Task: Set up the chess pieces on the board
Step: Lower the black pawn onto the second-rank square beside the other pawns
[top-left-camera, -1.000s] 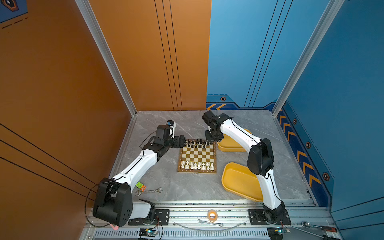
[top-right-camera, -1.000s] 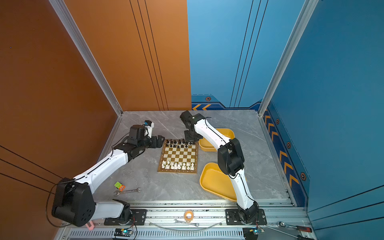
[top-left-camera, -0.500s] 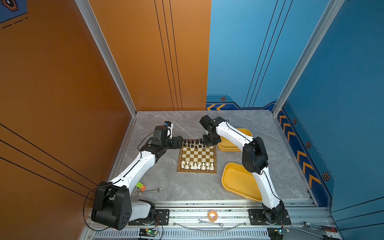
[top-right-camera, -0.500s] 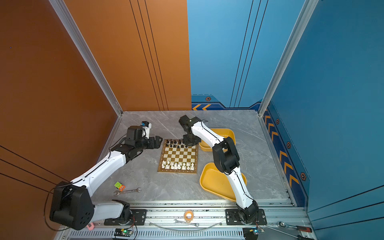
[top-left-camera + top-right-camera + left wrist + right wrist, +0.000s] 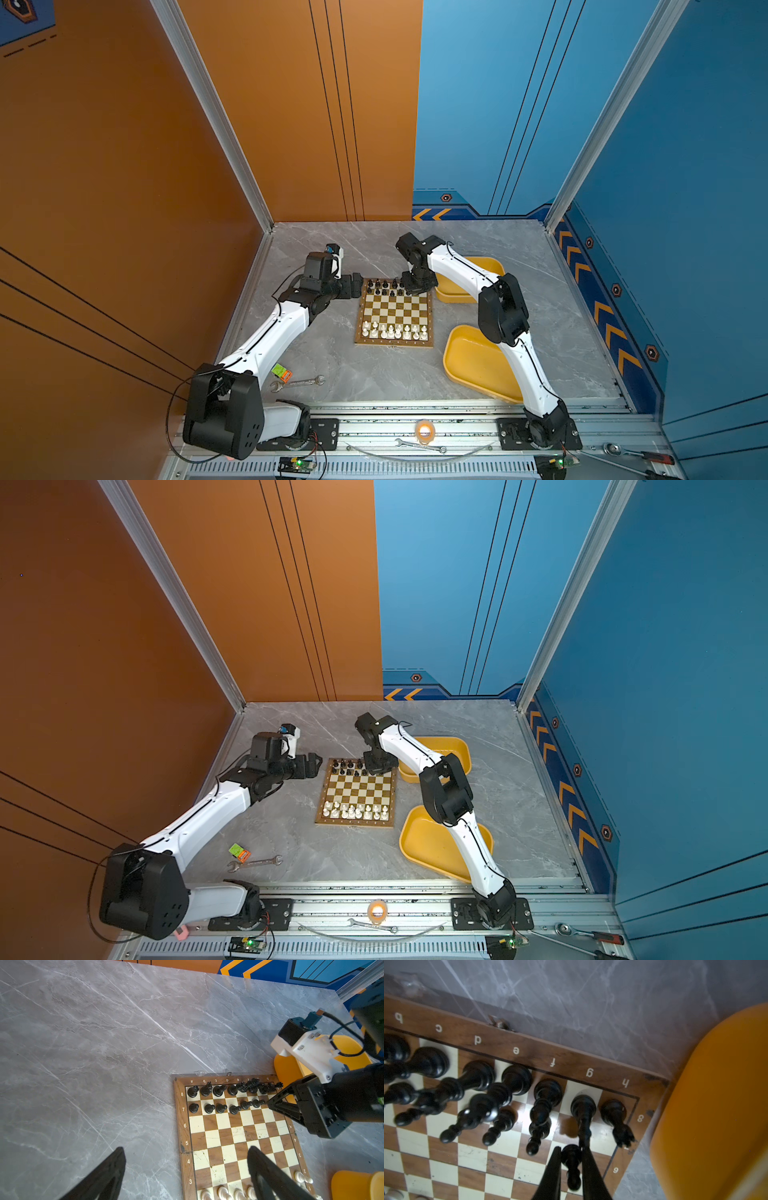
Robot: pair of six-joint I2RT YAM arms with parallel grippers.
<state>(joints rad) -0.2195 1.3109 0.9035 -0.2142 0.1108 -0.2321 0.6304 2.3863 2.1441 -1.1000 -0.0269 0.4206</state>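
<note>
Over on the left, the left gripper [image 5: 355,286] hangs just off the far-left corner of the board [image 5: 394,309], much as it did a second ago, jaws wide and empty. The white pieces [image 5: 395,331] line the near rows and the black pieces [image 5: 384,286] the far ones, though the right end of the black pawn row looks unfilled. The right gripper [image 5: 571,1148] is there, pinching a black pawn [image 5: 572,1164] above that corner, so one of the last placements seems close.
</note>
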